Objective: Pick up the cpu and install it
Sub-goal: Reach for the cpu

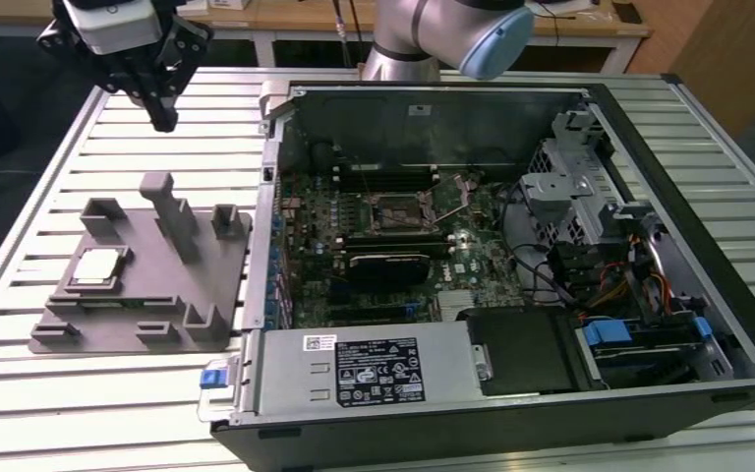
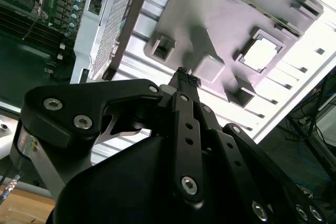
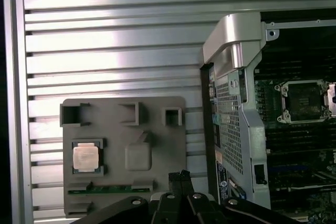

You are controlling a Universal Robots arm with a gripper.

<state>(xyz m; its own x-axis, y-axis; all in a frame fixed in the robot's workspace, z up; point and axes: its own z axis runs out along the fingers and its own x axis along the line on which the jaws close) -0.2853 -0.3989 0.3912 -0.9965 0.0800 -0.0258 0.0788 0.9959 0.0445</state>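
A black-and-white printed label [image 1: 384, 369] is showing on the metal power supply housing [image 1: 286, 383] along the near edge of the open computer case [image 1: 692, 128], with a smaller white sticker [image 1: 316, 342] beside it. Inside the case, the motherboard socket [image 1: 401, 206] is lying open with its silvery frame exposed. On the exterior view's left, the grey fixture [image 1: 142, 315] is resting on the slatted metal table [image 1: 36, 177], just beside the case wall. The cpu [image 1: 98, 267] is sitting flat in a square recess of that fixture, silvery top facing up; both wrist views are showing it there too [image 3: 86, 157] [image 2: 260, 54]. A thin green strip [image 3: 110, 189] is lying in a slot next to it. The gripper [image 1: 162, 123] is hovering above the table beyond the fixture, well apart from the cpu, its fingers [image 2: 181, 77] pressing together with nothing between them.
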